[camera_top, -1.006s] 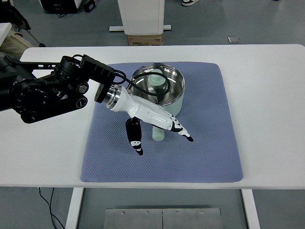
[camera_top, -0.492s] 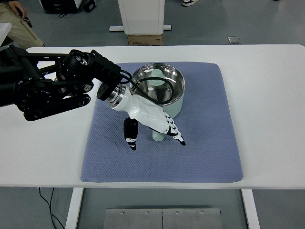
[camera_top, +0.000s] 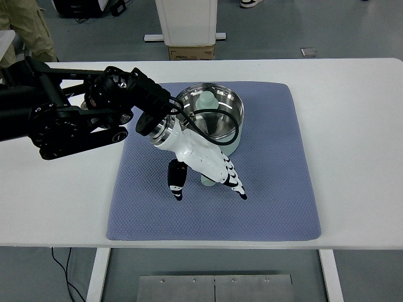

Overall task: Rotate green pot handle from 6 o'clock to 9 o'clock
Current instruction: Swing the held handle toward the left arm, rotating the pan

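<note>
Steel shone inside the pot (camera_top: pixel 211 119), which stood on the far half of a blue mat (camera_top: pixel 277 182) spread over the white counter (camera_top: pixel 352 126). Its pale green wall showed at the near side, and the handle (camera_top: pixel 207 178) pointed toward the robot, at about six o'clock, so the turn was not yet done. Only the tip of the handle could be seen, because the left hand (camera_top: pixel 204 163) lay over it.

That hand reached in from the left, its white palm above the handle, the fingers (camera_top: pixel 232 180) stretched out to the handle's right and the thumb (camera_top: pixel 175 179) hanging at its left. It looked open, with the handle between thumb and fingers, and I could not tell whether anything was touching. The right hand was not to be seen.

From where I stood, several things could go wrong. If the fingers swept left too high, they would pass over the handle and the pot would stay as it was. If they pushed near the root and not near the tip, the pot might slide across the mat and not turn. The mat itself could wrinkle or creep under a hard push. A black cable (camera_top: pixel 214 114) from the wrist looped over the rim, and I judged it could catch there and drag the pot during the sweep.
</note>
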{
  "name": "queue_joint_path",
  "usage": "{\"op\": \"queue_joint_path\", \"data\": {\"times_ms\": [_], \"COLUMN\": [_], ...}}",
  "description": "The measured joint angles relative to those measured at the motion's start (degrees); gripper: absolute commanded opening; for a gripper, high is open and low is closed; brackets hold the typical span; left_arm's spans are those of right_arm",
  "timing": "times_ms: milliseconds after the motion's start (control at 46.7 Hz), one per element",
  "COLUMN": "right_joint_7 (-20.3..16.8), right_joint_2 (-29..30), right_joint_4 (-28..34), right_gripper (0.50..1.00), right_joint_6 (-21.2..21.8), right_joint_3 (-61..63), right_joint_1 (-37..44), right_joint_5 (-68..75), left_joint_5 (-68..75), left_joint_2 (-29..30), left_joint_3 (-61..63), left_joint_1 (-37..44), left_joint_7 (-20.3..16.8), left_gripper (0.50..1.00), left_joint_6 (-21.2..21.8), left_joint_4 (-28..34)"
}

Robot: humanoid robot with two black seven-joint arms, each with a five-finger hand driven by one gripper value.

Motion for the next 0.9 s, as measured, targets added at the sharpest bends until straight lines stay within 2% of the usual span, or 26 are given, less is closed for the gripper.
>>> {"op": "queue_joint_path", "data": {"times_ms": [899], "right_joint_7": [0.0], "right_joint_2": [0.0], "right_joint_4": [0.0], "right_gripper": [1.0], "right_joint_6": [0.0], "right_joint_3": [0.0], "right_joint_1": [0.0], "right_joint_5": [0.0], "left_joint_5": [9.28], "left_joint_2": [-0.65], "left_joint_3": [4.09], "left_joint_1": [-2.61], "left_joint_7": [0.0], "left_gripper": [1.0], "left_joint_6": [-0.01], "left_joint_4": [-0.21]}}
